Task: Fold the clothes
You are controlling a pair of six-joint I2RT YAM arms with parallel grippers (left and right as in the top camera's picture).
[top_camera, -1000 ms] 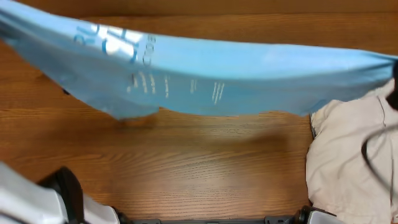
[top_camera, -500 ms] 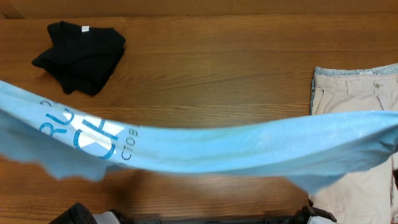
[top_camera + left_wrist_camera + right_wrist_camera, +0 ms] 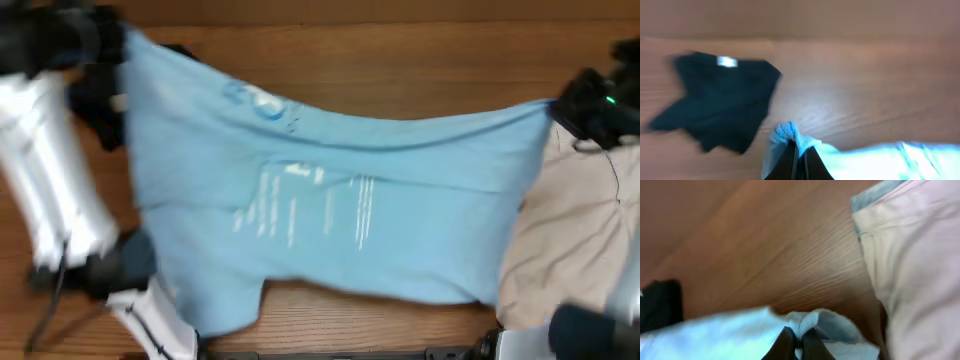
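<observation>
The T-shirt (image 3: 330, 220) has swung back and opened out wide.
We clamp its top corners in the left gripper (image 3: 798, 157) and right gripper (image 3: 799, 341), stretching it flat over the table (image 3: 400, 50) for laying down.

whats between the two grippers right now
The light blue T-shirt, stretched from the left gripper to the right gripper; the overhead view shows it.

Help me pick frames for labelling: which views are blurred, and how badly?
Overhead: the white left arm is streaked with motion blur, and the lettering on the light blue T-shirt is smeared, though the table grain reads fairly clearly. Left wrist: soft throughout; the black garment has fuzzy edges. Right wrist: blurred too; the beige shorts lack crisp seams.
</observation>
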